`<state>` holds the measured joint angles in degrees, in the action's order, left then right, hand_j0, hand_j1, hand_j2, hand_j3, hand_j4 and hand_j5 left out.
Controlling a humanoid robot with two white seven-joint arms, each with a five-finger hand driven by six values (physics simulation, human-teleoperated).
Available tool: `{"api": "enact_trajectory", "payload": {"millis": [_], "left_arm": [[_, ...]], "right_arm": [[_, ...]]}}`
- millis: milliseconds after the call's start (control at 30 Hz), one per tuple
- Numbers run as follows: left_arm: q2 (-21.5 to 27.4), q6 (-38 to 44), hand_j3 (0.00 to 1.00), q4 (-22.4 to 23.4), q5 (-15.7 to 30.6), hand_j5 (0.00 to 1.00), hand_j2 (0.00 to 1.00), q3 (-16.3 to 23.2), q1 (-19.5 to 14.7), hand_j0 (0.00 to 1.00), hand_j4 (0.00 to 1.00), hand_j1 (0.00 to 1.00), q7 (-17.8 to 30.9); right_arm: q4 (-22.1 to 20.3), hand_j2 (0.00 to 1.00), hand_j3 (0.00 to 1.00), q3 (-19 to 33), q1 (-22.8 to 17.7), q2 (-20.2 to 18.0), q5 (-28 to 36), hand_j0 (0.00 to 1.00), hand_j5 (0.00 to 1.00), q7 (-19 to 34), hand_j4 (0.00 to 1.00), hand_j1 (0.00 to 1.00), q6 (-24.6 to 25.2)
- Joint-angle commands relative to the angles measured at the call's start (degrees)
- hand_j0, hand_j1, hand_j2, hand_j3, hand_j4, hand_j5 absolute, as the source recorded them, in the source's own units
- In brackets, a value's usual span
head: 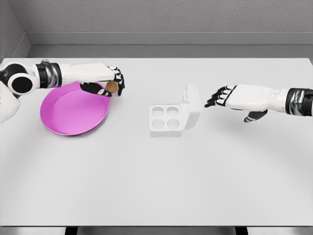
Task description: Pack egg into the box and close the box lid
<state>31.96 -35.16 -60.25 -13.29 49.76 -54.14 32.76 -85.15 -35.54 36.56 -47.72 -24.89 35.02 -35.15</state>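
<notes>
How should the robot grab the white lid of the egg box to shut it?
Best guess: take the lid by its free top edge, coming from the right, where the right hand hovers open. The lid stands upright on the right side of the egg box, hinged low, so pushing that edge leftward should fold it over the four cups.

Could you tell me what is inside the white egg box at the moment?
The egg box stands open, and all four of its cups are visibly empty. The lid is raised on its right side. The egg is in the left hand, over the pink plate.
</notes>
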Motion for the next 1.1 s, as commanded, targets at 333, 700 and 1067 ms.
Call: {"api": "enact_trajectory", "payload": {"millis": [333, 700, 1067], "left_arm": [[-9.02, 0.16, 0.38, -4.00, 0.02, 0.38, 0.38, 4.03, -1.14, 0.38, 0.38, 0.38, 0.11], [-9.46, 0.16, 0.39, -7.86, 0.02, 0.39, 0.39, 5.26, -0.44, 0.39, 0.39, 0.39, 0.11], [-8.41, 0.16, 0.42, -7.51, 0.02, 0.42, 0.42, 5.26, -0.26, 0.42, 0.42, 0.42, 0.20]], "right_arm": [[-0.01, 1.00, 1.00, 0.03, 0.00, -0.18, 0.28, 1.00, 1.00, -0.02, 1.00, 1.00, 0.15], [-0.01, 1.00, 1.00, 0.03, 0.09, -0.18, 0.28, 1.00, 1.00, -0.02, 1.00, 1.00, 0.15], [-0.01, 1.00, 1.00, 0.03, 0.09, -0.18, 0.28, 1.00, 1.00, -0.02, 1.00, 1.00, 0.15]]}}
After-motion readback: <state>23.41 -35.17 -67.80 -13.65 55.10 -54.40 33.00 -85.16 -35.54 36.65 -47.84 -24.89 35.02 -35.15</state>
